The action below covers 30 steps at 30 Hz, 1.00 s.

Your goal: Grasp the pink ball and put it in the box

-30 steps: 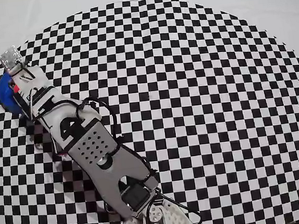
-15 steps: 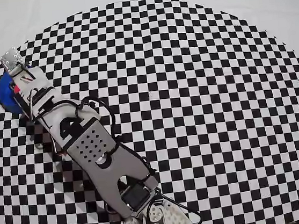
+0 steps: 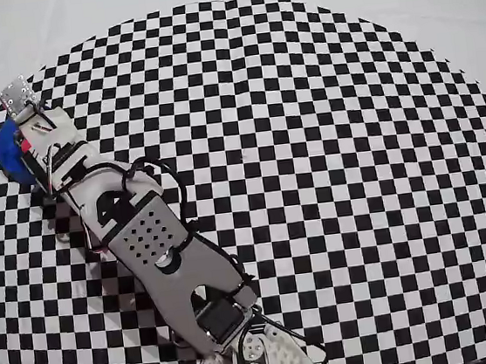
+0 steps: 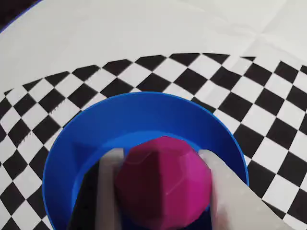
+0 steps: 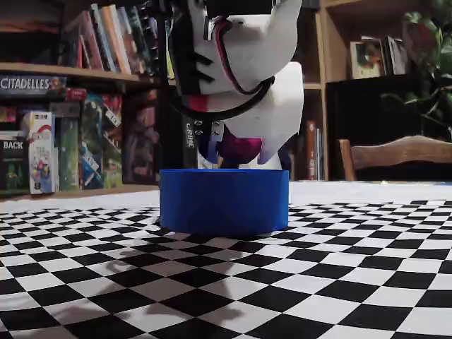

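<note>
My gripper [image 4: 160, 184] is shut on the pink ball [image 4: 163, 179], a faceted magenta sphere held between the two pale fingers [image 4: 109, 191]. It hangs right over the opening of the box [image 4: 144, 115], a round bright-blue container. In the fixed view the ball [image 5: 239, 148] shows just above the rim of the box [image 5: 224, 200], under the white gripper [image 5: 236, 152]. In the overhead view the arm covers most of the box [image 3: 10, 154] at the far left; the ball is hidden there.
The box stands on a black-and-white checkered mat [image 3: 308, 139] near its far-left edge, with plain white cloth [image 4: 144, 28] beyond. Bookshelves [image 5: 70, 106] and a chair [image 5: 395, 152] stand behind the table in the fixed view.
</note>
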Tool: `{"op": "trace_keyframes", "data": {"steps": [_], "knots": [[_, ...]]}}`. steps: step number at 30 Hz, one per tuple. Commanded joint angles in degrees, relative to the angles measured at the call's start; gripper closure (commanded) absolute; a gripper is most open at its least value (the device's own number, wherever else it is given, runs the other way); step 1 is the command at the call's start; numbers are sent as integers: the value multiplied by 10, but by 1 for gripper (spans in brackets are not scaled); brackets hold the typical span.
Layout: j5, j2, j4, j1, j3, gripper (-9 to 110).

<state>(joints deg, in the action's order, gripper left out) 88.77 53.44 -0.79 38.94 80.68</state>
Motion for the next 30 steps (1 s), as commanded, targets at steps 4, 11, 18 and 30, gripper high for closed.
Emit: {"op": "trace_keyframes", "data": {"steps": [4, 11, 18, 30], "knots": [[-4, 4, -2, 4, -29, 101], [-4, 4, -2, 4, -29, 98], [-4, 7, -2, 5, -29, 66], [-60, 61, -2, 0, -25, 66]]}}
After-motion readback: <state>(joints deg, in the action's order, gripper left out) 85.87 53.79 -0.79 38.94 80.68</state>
